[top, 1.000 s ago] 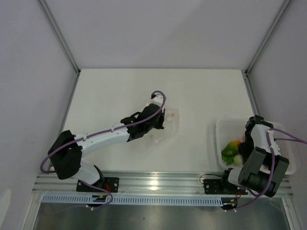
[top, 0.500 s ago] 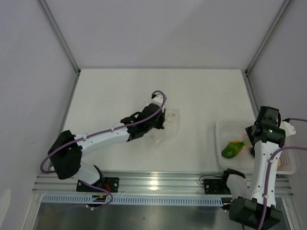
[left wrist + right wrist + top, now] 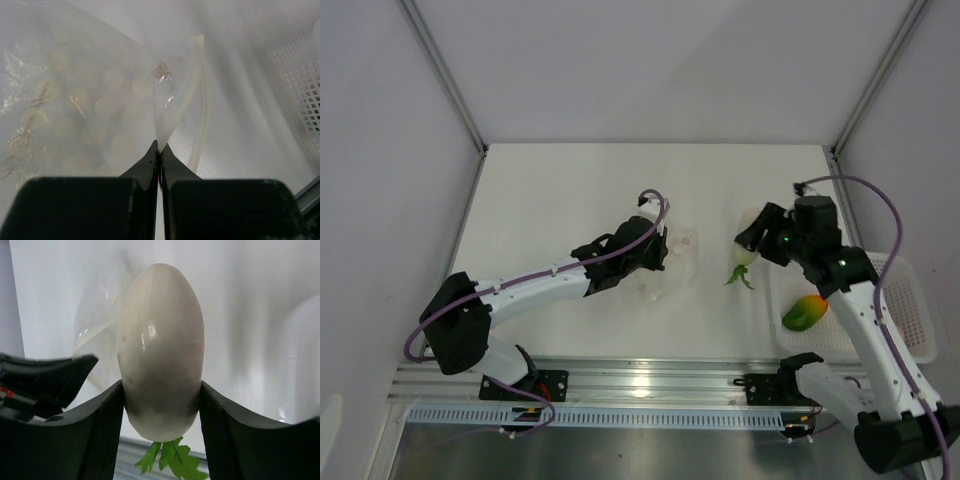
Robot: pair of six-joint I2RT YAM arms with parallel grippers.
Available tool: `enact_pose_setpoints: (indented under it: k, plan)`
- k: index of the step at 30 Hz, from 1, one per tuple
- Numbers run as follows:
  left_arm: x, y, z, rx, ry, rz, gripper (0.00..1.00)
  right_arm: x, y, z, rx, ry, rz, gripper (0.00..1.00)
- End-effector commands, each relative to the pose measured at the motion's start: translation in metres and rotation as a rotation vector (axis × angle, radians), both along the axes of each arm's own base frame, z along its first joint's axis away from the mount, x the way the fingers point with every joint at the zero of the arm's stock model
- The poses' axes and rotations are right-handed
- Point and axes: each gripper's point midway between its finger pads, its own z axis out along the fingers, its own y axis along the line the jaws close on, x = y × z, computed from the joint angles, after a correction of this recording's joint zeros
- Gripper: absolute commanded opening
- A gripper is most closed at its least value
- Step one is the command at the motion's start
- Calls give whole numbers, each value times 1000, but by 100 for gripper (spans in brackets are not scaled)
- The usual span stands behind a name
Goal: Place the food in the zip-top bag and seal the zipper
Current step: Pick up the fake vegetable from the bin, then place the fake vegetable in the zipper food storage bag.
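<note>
My right gripper (image 3: 748, 243) is shut on the white radish (image 3: 160, 347), green leaves hanging below it (image 3: 738, 274), held above the table between the basket and the bag. The clear zip-top bag (image 3: 672, 262) lies at mid-table. My left gripper (image 3: 657, 262) is shut on one lip of its mouth; in the left wrist view the zipper strip (image 3: 192, 102) curves away from my pinched fingertips (image 3: 150, 156) and the mouth gapes. An orange-and-green fruit (image 3: 804, 311) lies in the white basket (image 3: 910, 300).
The white slotted basket stands at the right edge of the table; its wall shows in the left wrist view (image 3: 300, 85). An aluminium rail (image 3: 650, 380) runs along the near edge. Walls close in the table on three sides.
My right arm has lifted out of the basket with the white radish and swung left toward the bag. My left gripper has kept its hold on the bag, shifting it slightly.
</note>
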Motion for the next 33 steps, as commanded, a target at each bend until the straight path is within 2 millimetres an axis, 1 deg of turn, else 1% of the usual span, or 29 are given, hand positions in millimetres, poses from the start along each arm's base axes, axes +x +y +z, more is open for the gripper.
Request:
enact_pose_setpoints:
  k: [1,4,5,6,8,9,11,15,17,19,25,28,33]
  plan:
    - [1,-1,22,-71,-44,-9,1,11,78,6,18,-42,333,0]
    - [0,-2,24,-79,-51,-18,0,8,112,-6,14,9,465,0]
    - [0,-2,26,-83,-53,-21,1,7,125,-15,23,45,508,0]
    - [-1,-2,25,-85,-54,-23,1,5,134,-16,49,56,543,0]
    - [-2,-3,26,-88,-56,-33,1,7,146,-23,81,82,589,0]
    - [-2,-4,26,-89,-58,-39,1,2,153,-23,115,98,630,0]
    - [-3,-4,28,-94,-65,-46,1,2,161,-31,143,146,664,0]
    - [-5,-2,26,-87,-64,-52,1,-6,173,-42,166,212,705,0]
    - [-4,-2,27,-86,-67,-51,1,-8,174,-44,163,220,698,0]
    - [-3,-2,26,-82,-69,-49,1,-14,174,-46,167,226,705,0]
    - [0,-6,26,-81,-64,-48,1,-28,162,-47,145,221,688,0]
    - [-1,-6,24,-81,-61,-52,1,-33,161,-54,146,246,694,0]
    - [-1,-4,25,-78,-67,-50,1,-38,165,-58,167,281,704,0]
